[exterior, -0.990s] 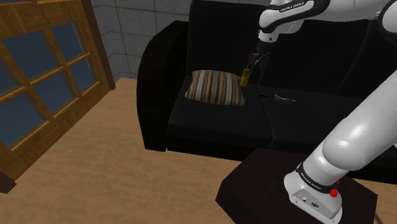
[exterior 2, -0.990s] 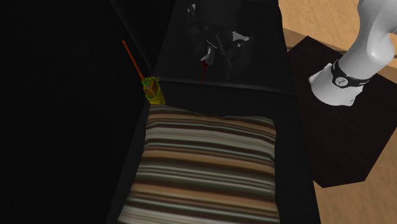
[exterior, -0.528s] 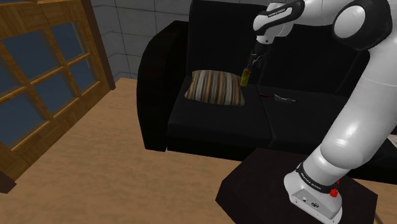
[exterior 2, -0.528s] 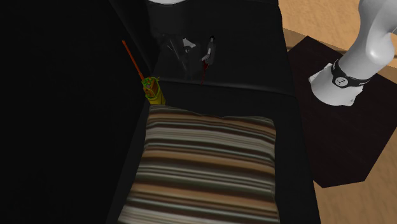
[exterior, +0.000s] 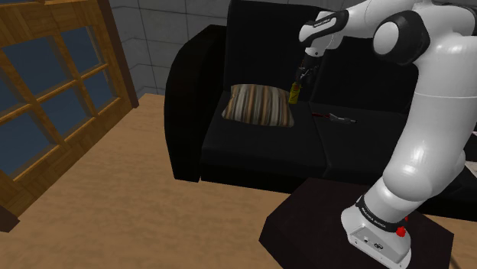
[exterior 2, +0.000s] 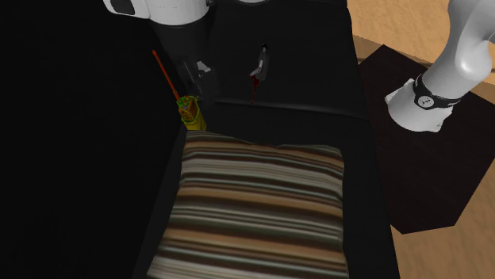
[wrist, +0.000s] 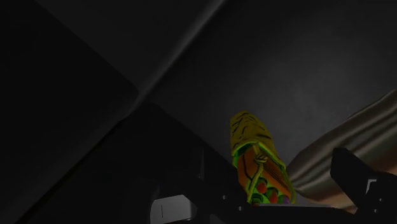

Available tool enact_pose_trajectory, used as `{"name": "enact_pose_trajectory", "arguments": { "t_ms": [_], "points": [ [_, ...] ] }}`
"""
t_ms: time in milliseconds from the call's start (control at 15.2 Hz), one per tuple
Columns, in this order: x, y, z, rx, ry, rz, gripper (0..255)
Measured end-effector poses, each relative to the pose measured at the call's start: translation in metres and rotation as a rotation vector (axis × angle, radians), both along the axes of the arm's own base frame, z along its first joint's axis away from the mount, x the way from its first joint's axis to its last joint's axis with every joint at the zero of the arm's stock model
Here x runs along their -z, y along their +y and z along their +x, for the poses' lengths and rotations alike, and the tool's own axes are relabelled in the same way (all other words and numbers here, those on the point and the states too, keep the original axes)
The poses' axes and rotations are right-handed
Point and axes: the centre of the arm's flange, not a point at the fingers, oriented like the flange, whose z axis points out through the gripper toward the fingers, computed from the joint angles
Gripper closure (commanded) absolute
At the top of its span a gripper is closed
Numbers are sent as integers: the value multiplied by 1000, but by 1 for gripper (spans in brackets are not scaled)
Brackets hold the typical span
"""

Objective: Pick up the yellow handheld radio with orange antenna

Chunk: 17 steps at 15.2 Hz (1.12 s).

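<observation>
While our fingers (wrist: 359,179) stand apart, we see the yellow radio (wrist: 257,156) between them, untouched, on the black sofa (exterior: 260,149) just beside the striped cushion (exterior: 258,105).

Yellow handheld radio (exterior: 294,93), upright, in the upper middle of the shoulder view.
Its body is yellow with green edging and small coloured buttons on the face; a thin orange antenna (exterior 2: 165,75) rises from its top. It stands at the back of the black sofa (exterior: 252,145) seat, just beside the striped cushion (exterior: 258,105), upper left in the second exterior view.
</observation>
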Motion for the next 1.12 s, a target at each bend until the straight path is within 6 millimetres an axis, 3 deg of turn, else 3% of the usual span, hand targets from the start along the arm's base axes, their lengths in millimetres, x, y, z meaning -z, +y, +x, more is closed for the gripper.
{"name": "enact_pose_trajectory", "arguments": {
  "t_ms": [264,330,1122],
  "points": [
    [21,-1,-1,0,0,0,0],
    [22,-1,0,0,0,0,255],
    [17,-1,0,0,0,0,255]
  ]
}}
